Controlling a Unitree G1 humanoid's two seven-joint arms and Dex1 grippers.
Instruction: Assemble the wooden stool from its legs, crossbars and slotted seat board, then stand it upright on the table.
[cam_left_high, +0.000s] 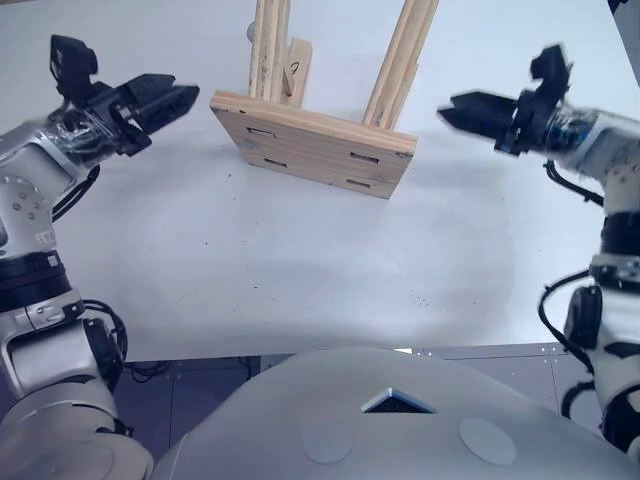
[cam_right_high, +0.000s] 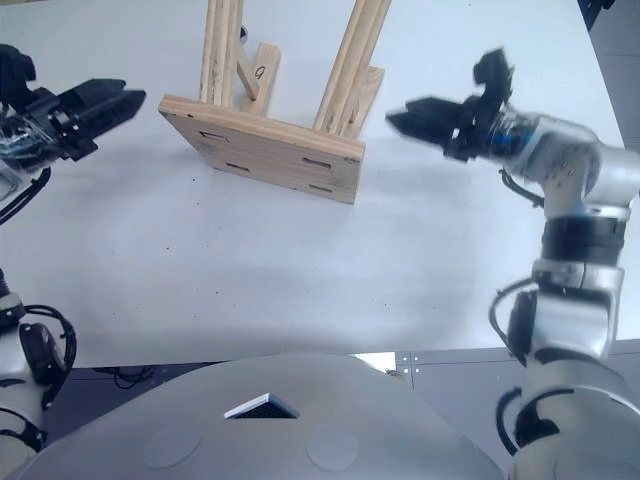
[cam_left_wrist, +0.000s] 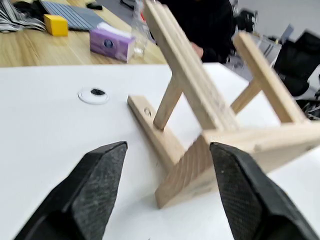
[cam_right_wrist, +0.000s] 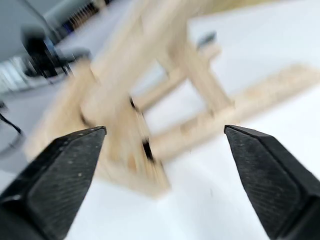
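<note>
The wooden stool lies tipped on the white table, its slotted seat board (cam_left_high: 315, 145) standing on edge and facing me. Its legs (cam_left_high: 400, 60) run away toward the far side, with a crossbar (cam_left_high: 297, 70) between the left pair. My left gripper (cam_left_high: 185, 97) hovers open just left of the seat board's left corner, touching nothing. To the right of the board's right corner my right gripper (cam_left_high: 450, 112) is open and likewise apart from the wood. The left wrist view has the stool (cam_left_wrist: 200, 110) between its black fingers (cam_left_wrist: 95, 195). The right wrist view shows it (cam_right_wrist: 125, 100) blurred.
The table's front edge (cam_left_high: 300, 350) lies close to me, with bare white surface between it and the stool. A round white grommet (cam_left_wrist: 93, 95) sits in the tabletop beyond the stool. Behind is a wooden desk with a purple box (cam_left_wrist: 111, 43) and a yellow block (cam_left_wrist: 55, 24).
</note>
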